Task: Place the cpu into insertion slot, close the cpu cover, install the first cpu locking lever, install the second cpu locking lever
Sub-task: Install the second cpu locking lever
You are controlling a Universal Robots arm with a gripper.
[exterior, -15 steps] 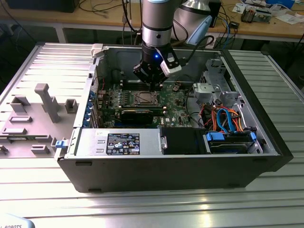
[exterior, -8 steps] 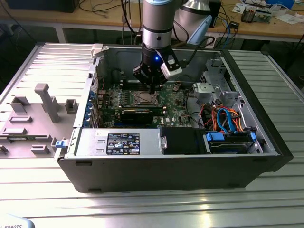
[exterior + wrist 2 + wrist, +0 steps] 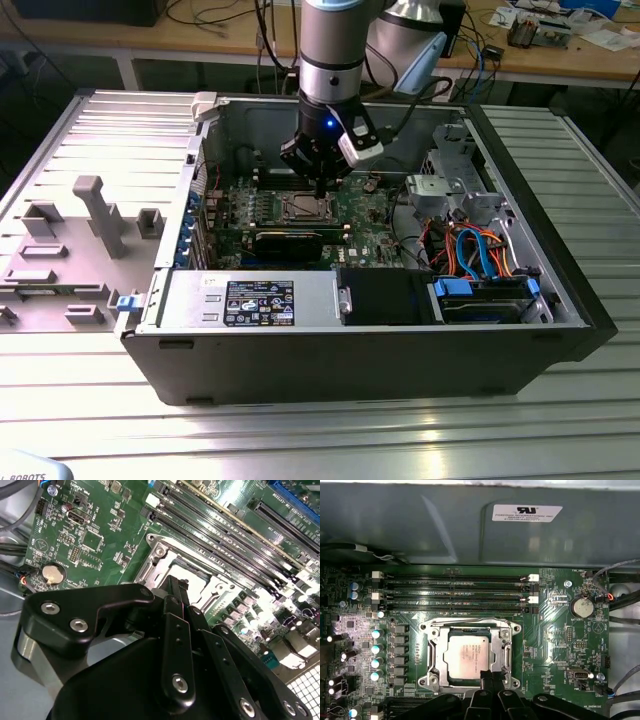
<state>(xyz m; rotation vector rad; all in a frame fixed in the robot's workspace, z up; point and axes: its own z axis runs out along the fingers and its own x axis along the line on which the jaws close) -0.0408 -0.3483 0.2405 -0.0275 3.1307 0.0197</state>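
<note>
The black gripper is nearest the lens in both wrist views, its two slim fingers pressed together with nothing between them. Their tips hang over the near edge of the insertion slot.

The cpu, a small square chip with a silvery top, already lies flat in that slot. The cpu cover, a thin metal frame with a square window, appears to lie down around the chip, which shows through the window. Whether a locking lever is already hooked cannot be made out.

The slot sits near the middle of the green motherboard. Four long black memory slots run along one side of it, and a row of small capacitors stands along another. A round coin battery is mounted well apart, towards a board corner.

In the exterior view the grey arm reaches straight down into an open computer case, which lies on a ribbed metal worktop.

The step in hand looks like work at the frame's edge. To do it well, the closed tips should press only on the metal frame or lever, never on the chip's top, and push evenly so the chip stays seated square.
</note>
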